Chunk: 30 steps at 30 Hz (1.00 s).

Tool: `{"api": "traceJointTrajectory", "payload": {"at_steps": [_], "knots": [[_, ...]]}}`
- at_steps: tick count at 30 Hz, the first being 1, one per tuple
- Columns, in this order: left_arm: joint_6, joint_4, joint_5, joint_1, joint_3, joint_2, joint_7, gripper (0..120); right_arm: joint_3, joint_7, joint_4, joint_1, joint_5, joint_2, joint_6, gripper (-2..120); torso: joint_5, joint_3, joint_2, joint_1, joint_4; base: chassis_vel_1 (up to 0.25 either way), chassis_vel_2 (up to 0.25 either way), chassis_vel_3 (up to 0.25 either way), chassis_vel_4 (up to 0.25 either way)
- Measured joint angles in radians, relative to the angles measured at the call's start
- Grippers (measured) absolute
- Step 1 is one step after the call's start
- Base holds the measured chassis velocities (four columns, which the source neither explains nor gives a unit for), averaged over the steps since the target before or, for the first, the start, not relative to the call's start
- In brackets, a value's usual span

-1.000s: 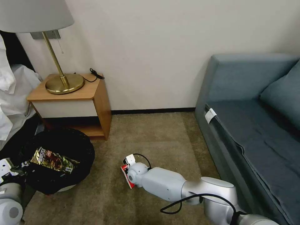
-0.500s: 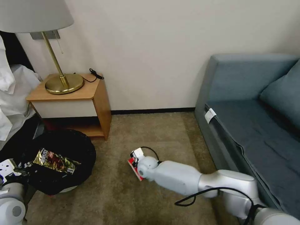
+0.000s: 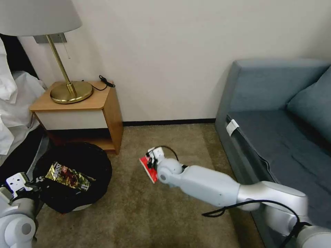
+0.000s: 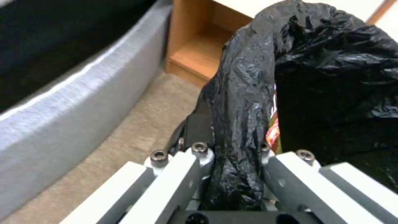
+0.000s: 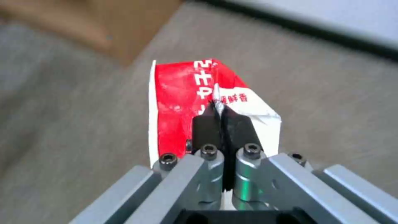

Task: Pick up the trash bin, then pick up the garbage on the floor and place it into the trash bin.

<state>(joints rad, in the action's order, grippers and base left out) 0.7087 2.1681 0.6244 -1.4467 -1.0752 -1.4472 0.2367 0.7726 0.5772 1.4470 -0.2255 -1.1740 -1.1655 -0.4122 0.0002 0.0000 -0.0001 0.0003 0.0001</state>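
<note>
Right claw [image 5: 224, 116] is clamped on the red-and-white packet [image 5: 182, 105], its black fingers [image 5: 206, 127] pressed together on the paper's edge; the packet hangs off the claw's tip above the carpet [image 3: 138, 213], its long axis running roughly ahead of the fingers. Left claw [image 4: 232, 161] is clamped on the bagged rim of the trash bin [image 4: 331, 77], holding it at the robot's left. The bin's mouth [image 3: 74, 172] lies well to the left of the right claw, slightly nearer the robot; a gold snack wrapper [image 3: 67, 175] already lies inside. Judgement: the delivery turns on a leftward carry across open carpet to above that mouth; the right arm is the carrying arm.
</note>
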Motion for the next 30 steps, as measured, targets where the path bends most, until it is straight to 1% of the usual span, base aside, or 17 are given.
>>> {"api": "traceJointTrajectory", "payload": {"at_steps": [1, 2, 4, 6, 7, 11, 13, 16, 18, 21, 22, 26, 27, 30], "knots": [[0.002, -0.003, 0.006, 0.004, 0.008, 0.004, 0.001, 4, -0.029, -0.006, 0.032, 0.011, 0.01, 0.04, 0.0, 0, 0.0, 0.0, 0.0, 0.0, -0.0004, 0.0, 0.0, 0.0, 0.0], [0.002, -0.003, 0.006, 0.004, 0.008, 0.004, 0.001, 4, -0.029, -0.006, 0.032, 0.011, 0.01, 0.04, 0.0, 0, 0.0, 0.0, 0.0, 0.0, -0.0004, 0.0, 0.0, 0.0, 0.0], [0.006, -0.009, 0.01, 0.009, 0.022, 0.013, 0.003, 4, -0.089, -0.02, 0.093, 0.031, 0.02, 0.101, 0.0, 0, 0.0, 0.0, 0.0, 0.0, -0.001, 0.0, 0.0, 0.0, 0.0], [0.012, -0.009, 0.012, 0.011, 0.034, 0.02, 0.004, 4, -0.137, -0.027, 0.157, 0.047, 0.015, 0.133, 0.001, 0, 0.0001, 0.0, 0.0, 0.0, -0.0005, 0.0, 0.0, 0.0, 0.0], [0.012, -0.009, 0.012, 0.011, 0.034, 0.02, 0.004, 4, -0.137, -0.027, 0.157, 0.047, 0.015, 0.133, 0.001, 0, 0.0001, 0.0, 0.0, 0.0, -0.0005, 0.0, 0.0, 0.0, 0.0], [0.022, -0.009, 0.013, 0.02, 0.057, 0.029, 0.011, 4, -0.191, -0.03, 0.286, 0.075, -0.038, 0.15, 0.0, 0, 0.0, 0.0, 0.0, 0.0, -0.0001, 0.0, 0.0, 0.0, 0.0], [0.024, -0.009, 0.013, 0.022, 0.063, 0.029, 0.013, 4, -0.196, -0.028, 0.313, 0.081, -0.058, 0.148, -0.001, 0, -0.0001, 0.0, 0.0, 0.0, -0.0002, 0.0, 0.0, 0.0, 0.0], [0.026, -0.01, 0.012, 0.026, 0.073, 0.028, 0.014, 4, -0.2, -0.02, 0.396, 0.098, -0.137, 0.124, 0.0, 0, -0.0002, 0.0, 0.0, 0.0, -0.0002, 0.0, 0.0, 0.0, 0.0], [0.026, -0.01, 0.012, 0.026, 0.075, 0.028, 0.014, 4, -0.193, -0.019, 0.415, 0.101, -0.158, 0.112, 0.004, 0, -0.0003, 0.0, 0.0, 0.0, -0.0002, 0.0, 0.0, 0.0, 0.0], [0.027, -0.009, 0.01, 0.026, 0.077, 0.026, 0.014, 4, -0.149, -0.004, 0.453, 0.106, -0.215, 0.04, 0.016, 0, -0.0004, 0.0, 0.0, 0.0, -0.0002, 0.0, 0.0, 0.0, 0.0], [0.027, -0.009, 0.01, 0.026, 0.077, 0.026, 0.014, 4, -0.149, -0.004, 0.453, 0.106, -0.215, 0.04, 0.016, 0, -0.0004, 0.0, 0.0, 0.0, -0.0002, 0.0, 0.0, 0.0, 0.0], [0.027, -0.001, 0.009, 0.025, 0.076, 0.024, 0.015, 4, -0.065, 0.032, 0.452, 0.118, -0.257, -0.091, 0.034, 0, -0.0005, 0.0, 0.0, 0.0, 0.0002, 0.0, 0.0, 0.0, 0.0], [0.027, -0.001, 0.009, 0.025, 0.076, 0.024, 0.015, 4, -0.065, 0.032, 0.452, 0.118, -0.257, -0.091, 0.034, 0, -0.0005, 0.0, 0.0, 0.0, 0.0002, 0.0, 0.0, 0.0, 0.0], [0.027, 0.003, 0.009, 0.024, 0.074, 0.023, 0.016, 4, -0.016, 0.04, 0.427, 0.13, -0.254, -0.142, 0.037, 0, -0.0006, 0.0, 0.0, 0.0, 0.0001, 0.0, 0.0, 0.0, 0.0]]}}
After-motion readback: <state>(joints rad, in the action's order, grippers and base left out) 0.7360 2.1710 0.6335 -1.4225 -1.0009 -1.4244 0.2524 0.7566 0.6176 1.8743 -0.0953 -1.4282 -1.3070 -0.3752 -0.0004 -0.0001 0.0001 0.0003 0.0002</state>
